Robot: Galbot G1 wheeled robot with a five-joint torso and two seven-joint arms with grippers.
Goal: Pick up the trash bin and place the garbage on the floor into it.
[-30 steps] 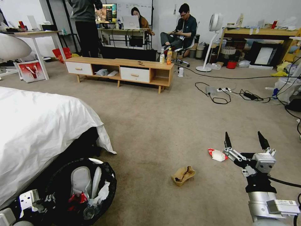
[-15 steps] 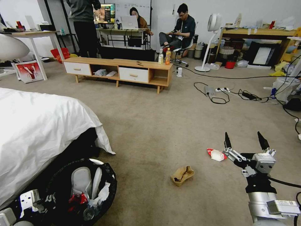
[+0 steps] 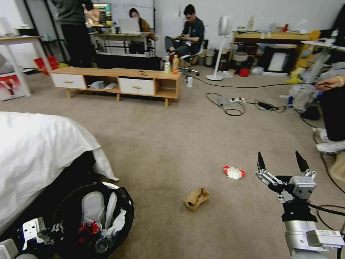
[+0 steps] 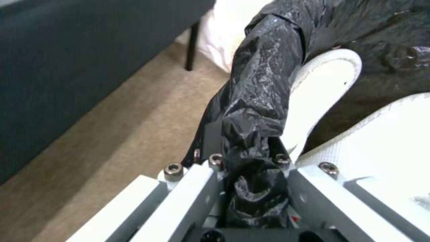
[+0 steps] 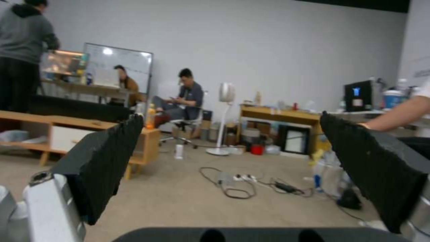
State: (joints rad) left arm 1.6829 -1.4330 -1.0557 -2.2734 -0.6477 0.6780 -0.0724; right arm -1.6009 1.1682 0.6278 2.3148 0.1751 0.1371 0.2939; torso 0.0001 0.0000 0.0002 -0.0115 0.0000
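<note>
**Bin in hand, two scraps left on the carpet**

Head view: the round white-rimmed trash bin lined with a glossy black bag (image 3: 94, 216) sits low at the robot's left, beside the white-sheeted bed (image 3: 36, 151), with tissues, a red wrapper and a clear bottle already inside. The left gripper (image 3: 34, 230) is at the bin's near rim. On the beige short-pile carpet (image 3: 161, 144) lie a tan folded piece of cardboard (image 3: 196, 198) and, just beyond it, a red-and-white packet (image 3: 234, 172). The right gripper (image 3: 281, 163) hovers above the floor to the right of both, jaws spread wide and empty.

Left wrist view: the left gripper (image 4: 248, 168) is clamped on a bunched fold of the black bag at the trash bin's (image 4: 327, 80) white rim.

Right wrist view: the right gripper's black pads (image 5: 105, 161) stand far apart, pointing out across the room, with nothing between them.

Judgement: the bin is picked up, and collecting is in hand. The next move calls for lowering the right gripper onto the packet or cardboard, its jaws straddling it.
</note>
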